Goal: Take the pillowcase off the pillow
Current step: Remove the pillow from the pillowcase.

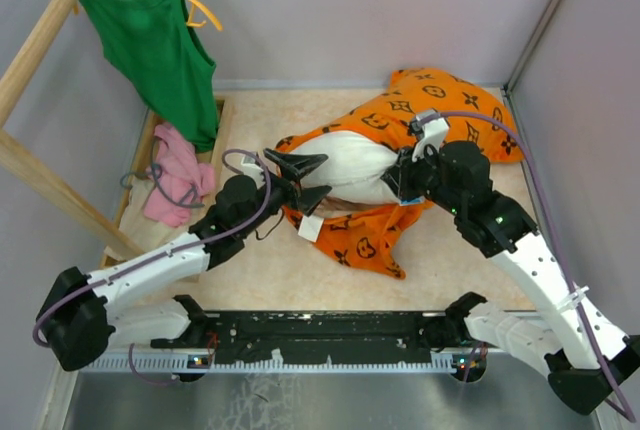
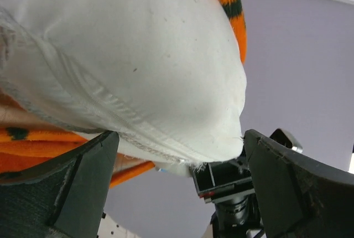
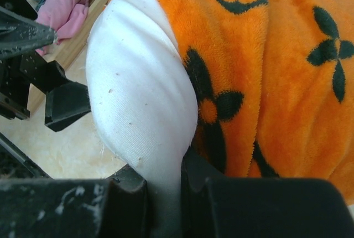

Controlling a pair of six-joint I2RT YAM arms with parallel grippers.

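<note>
The white pillow [image 1: 350, 165] lies mid-table, half out of the orange pillowcase [image 1: 440, 100] with black motifs, which bunches behind and below it. My right gripper [image 1: 408, 175] is shut on a fold of the pillow [image 3: 144, 110], pinched between its fingers, with the pillowcase [image 3: 276, 72] right beside it. My left gripper [image 1: 300, 180] is open at the pillow's left end. In the left wrist view the pillow's seamed corner [image 2: 138, 66] hangs just above the gap between the fingers [image 2: 83, 188], and orange fabric [image 2: 33, 144] shows at the left.
A green tank top [image 1: 155, 50] hangs on a yellow hanger from a wooden rack at the back left. A pink cloth [image 1: 175, 175] lies in a wooden tray [image 1: 225, 115] below it. Grey walls enclose the table on three sides.
</note>
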